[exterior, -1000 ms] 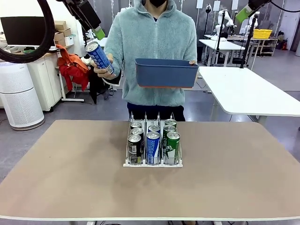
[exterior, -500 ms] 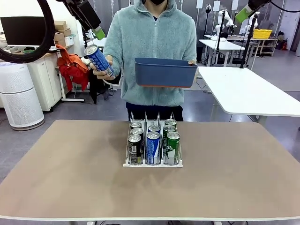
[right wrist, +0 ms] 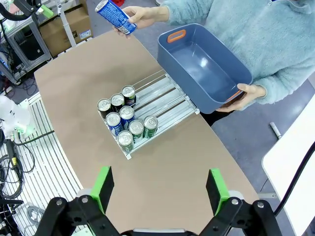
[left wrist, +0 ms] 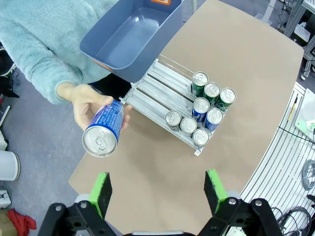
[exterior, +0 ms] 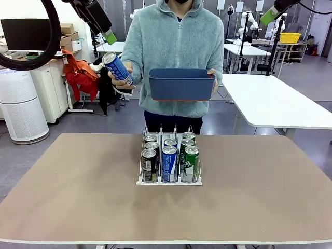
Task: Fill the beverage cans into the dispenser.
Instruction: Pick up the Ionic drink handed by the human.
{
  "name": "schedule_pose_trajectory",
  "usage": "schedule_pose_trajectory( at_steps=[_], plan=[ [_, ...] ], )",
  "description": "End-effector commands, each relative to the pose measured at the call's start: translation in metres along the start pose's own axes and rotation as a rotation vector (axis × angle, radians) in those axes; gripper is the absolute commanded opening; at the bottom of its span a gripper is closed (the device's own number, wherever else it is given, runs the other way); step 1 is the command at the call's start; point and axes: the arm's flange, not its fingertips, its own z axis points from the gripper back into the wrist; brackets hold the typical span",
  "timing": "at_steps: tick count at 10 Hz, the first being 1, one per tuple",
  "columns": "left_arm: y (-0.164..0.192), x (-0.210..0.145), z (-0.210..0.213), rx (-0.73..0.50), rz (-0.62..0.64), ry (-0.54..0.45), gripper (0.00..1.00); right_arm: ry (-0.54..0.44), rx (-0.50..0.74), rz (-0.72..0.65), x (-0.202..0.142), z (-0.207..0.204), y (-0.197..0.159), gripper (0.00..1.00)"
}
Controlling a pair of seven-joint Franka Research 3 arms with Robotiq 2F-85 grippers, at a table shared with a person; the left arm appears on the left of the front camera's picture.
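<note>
The clear three-lane dispenser (exterior: 169, 180) stands at the table's middle, with several beverage cans (exterior: 169, 163) in black, blue and green crowded at its near end. Across the table a person holds one blue can (exterior: 118, 68) tilted in one hand. From above, the left wrist view shows that can (left wrist: 104, 132) and the dispenser (left wrist: 157, 88), whose far ends are bare. My left gripper (left wrist: 158, 191) is open, high above the table and apart from the can. My right gripper (right wrist: 160, 189) also hangs open high up, over the table edge. In the front view the left gripper (exterior: 106, 32) and right gripper (exterior: 270, 14) sit near the top.
The person's other hand holds a dark blue plastic bin (exterior: 181, 84) at chest height; it looks empty from above (right wrist: 202, 66). The brown table (exterior: 78, 197) is bare around the dispenser. A white table (exterior: 275, 98) stands at the back right.
The person has swung the blue can rightwards, closer to the bin, and lowered the bin slightly. Both arms have stayed where they were.
</note>
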Motion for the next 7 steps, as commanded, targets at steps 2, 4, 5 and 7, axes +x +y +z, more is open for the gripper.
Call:
schedule_pose_trajectory(
  at_steps=[2, 4, 5, 7],
  plan=[
    [0.007, -0.005, -0.007, 0.013, -0.015, -0.008, 1.0, -0.007, 0.001, -0.013, 0.001, -0.002, 0.003, 1.0],
    [0.017, -0.014, -0.017, 0.031, -0.031, -0.01, 1.0, -0.007, 0.001, -0.013, 0.001, -0.002, 0.003, 1.0],
    [0.02, -0.014, -0.027, 0.043, -0.006, -0.015, 1.0, -0.007, 0.001, -0.013, 0.001, -0.002, 0.003, 1.0],
    [0.037, -0.021, -0.042, 0.058, -0.032, -0.027, 1.0, -0.007, 0.001, -0.013, 0.001, -0.002, 0.003, 1.0]
  ],
)
